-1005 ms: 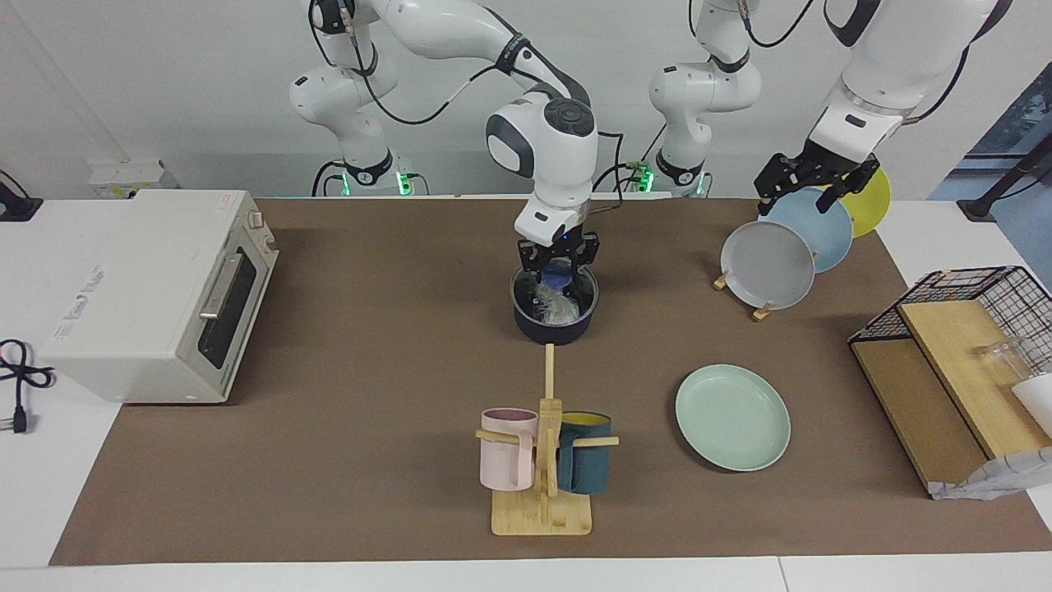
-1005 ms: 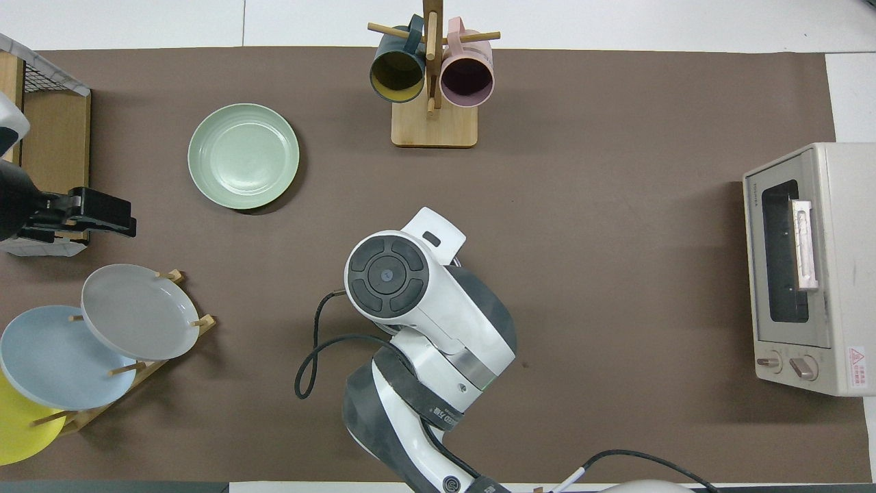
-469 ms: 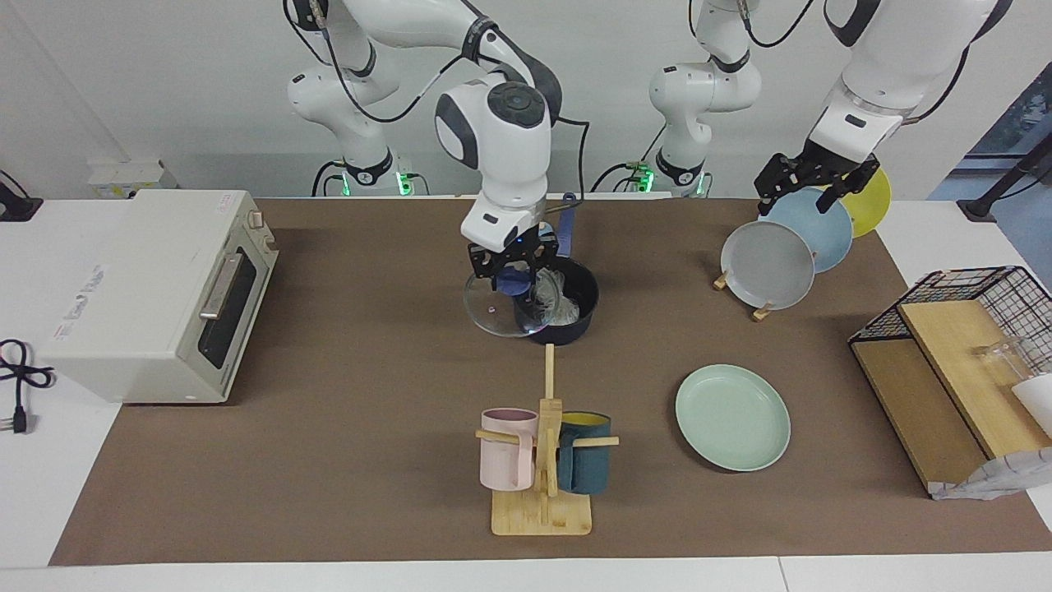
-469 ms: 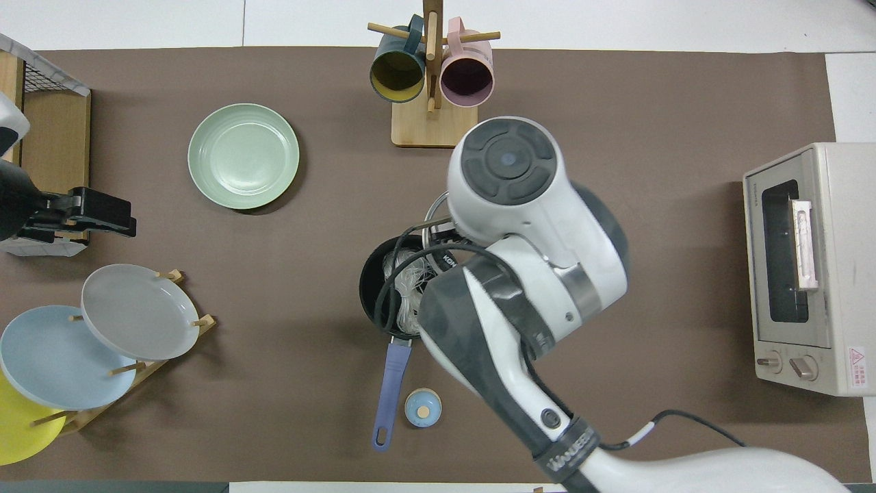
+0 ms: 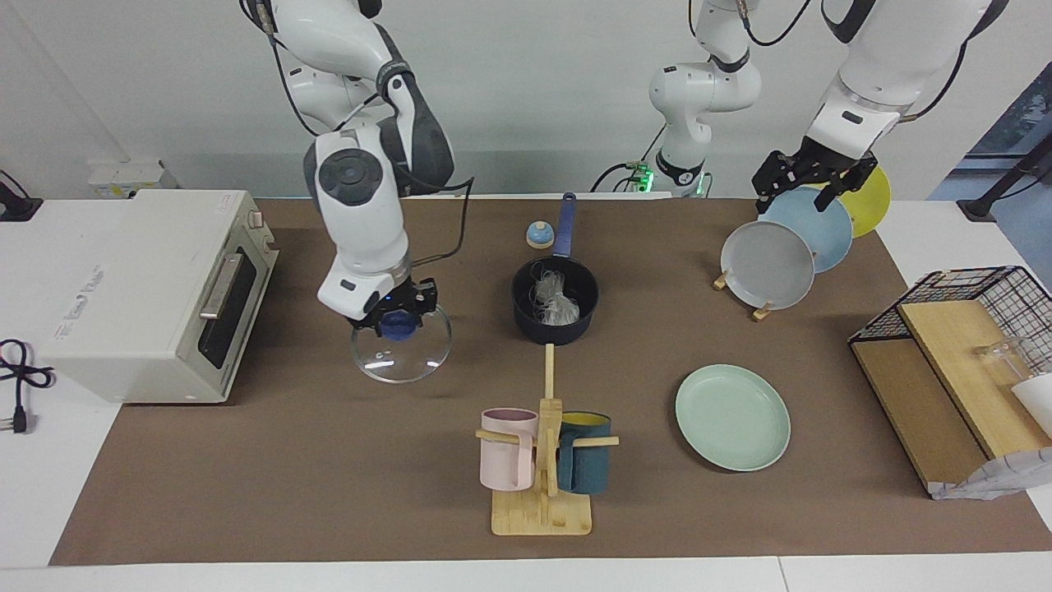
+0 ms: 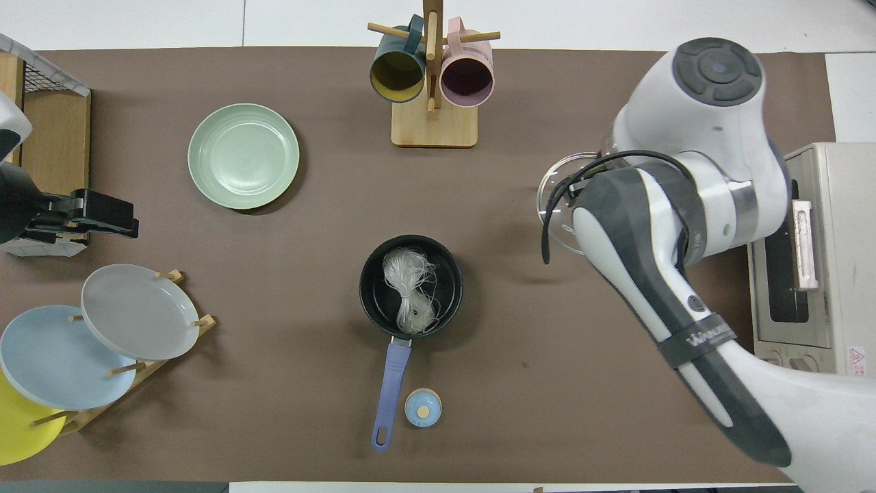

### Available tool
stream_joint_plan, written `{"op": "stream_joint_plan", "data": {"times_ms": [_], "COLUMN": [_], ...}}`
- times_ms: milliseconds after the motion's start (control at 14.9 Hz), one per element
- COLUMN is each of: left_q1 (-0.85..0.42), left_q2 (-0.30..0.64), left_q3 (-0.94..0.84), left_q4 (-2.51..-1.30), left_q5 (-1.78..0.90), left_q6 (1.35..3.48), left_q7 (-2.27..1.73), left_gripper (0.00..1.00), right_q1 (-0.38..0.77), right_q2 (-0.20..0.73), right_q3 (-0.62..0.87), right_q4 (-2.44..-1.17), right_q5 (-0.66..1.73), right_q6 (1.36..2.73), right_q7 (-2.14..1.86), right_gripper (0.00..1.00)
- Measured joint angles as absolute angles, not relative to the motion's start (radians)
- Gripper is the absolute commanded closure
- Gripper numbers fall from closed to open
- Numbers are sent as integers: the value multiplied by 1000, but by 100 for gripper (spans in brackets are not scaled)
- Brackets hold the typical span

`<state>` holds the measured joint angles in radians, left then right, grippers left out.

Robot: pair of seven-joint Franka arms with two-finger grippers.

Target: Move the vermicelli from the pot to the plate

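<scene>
The dark navy pot stands uncovered mid-table, its blue handle pointing toward the robots. A whitish tangle of vermicelli lies inside it. The pale mint-green plate sits bare, farther from the robots and toward the left arm's end. My right gripper is shut on the blue knob of a glass lid, over the mat between pot and toaster oven. My left gripper hangs open over the plate rack, waiting.
A toaster oven stands at the right arm's end. A mug tree with a pink and a teal mug is farther from the robots than the pot. A rack holds grey, blue and yellow plates. A small blue disc lies beside the pot handle.
My right gripper lifted the glass lid off the pot and carried it toward the toaster oven. The pot and vermicelli now show uncovered. The left arm stayed still.
</scene>
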<state>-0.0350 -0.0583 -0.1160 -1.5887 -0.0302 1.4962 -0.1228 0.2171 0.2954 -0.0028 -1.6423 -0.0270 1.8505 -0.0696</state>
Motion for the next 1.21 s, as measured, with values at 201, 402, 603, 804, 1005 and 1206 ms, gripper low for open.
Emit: {"op": "stream_joint_plan", "data": {"times_ms": [201, 402, 603, 804, 1005, 1206], "left_q1": [-49, -143, -288, -415, -523, -585], "left_q2": [-70, -87, -94, -90, -56, 42], "left_q3": [-122, -130, -139, -143, -143, -143], "left_q4": [-1605, -1665, -1766, -1885, -1991, -2012], "left_q5": [-34, -45, -87, -108, -111, -111], "left_q6": [1497, 1536, 1650, 1795, 1949, 2077], "left_q7": [-123, -182, -318, -417, -527, -597], "left_gripper": [0, 0, 0, 0, 0, 0], "right_q1": [124, 78, 81, 85, 86, 82], "right_q2": [275, 232, 188, 162, 148, 136], "right_q3": [-3, -3, 4, 5, 7, 6], "right_q4": [-1736, -1894, -2025, -2100, -2138, -2131], "right_q5": [-26, -25, -24, -24, -24, -24], "right_q6": [1889, 2022, 2107, 2202, 2233, 2225], "right_q7": [-175, -202, -202, -202, -202, -202], "right_gripper": [38, 38, 38, 19, 0, 0]}}
